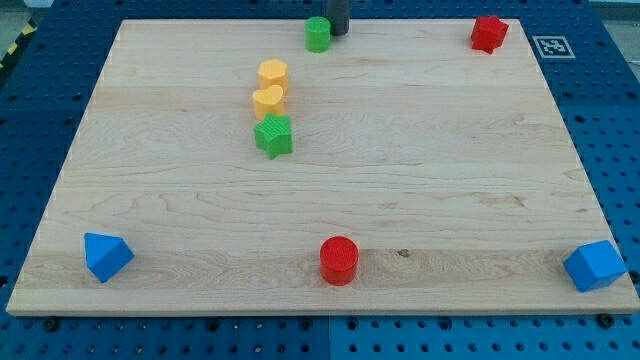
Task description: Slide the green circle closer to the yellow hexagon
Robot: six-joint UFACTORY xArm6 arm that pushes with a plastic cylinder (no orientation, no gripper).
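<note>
The green circle [317,33] stands at the view's top edge of the wooden board, near the middle. My tip [338,32] is right beside it on its right, touching or nearly touching it. The yellow hexagon [272,74] sits lower and to the left of the green circle. A yellow heart-like block [268,101] lies just below the hexagon, and a green star [273,136] lies just below that, the three forming a short column.
A red star-like block [489,33] is at the top right. A red cylinder [339,260] is at the bottom middle. Blue blocks sit at the bottom left [106,256] and bottom right [595,266]. The board [420,170] lies on a blue pegboard.
</note>
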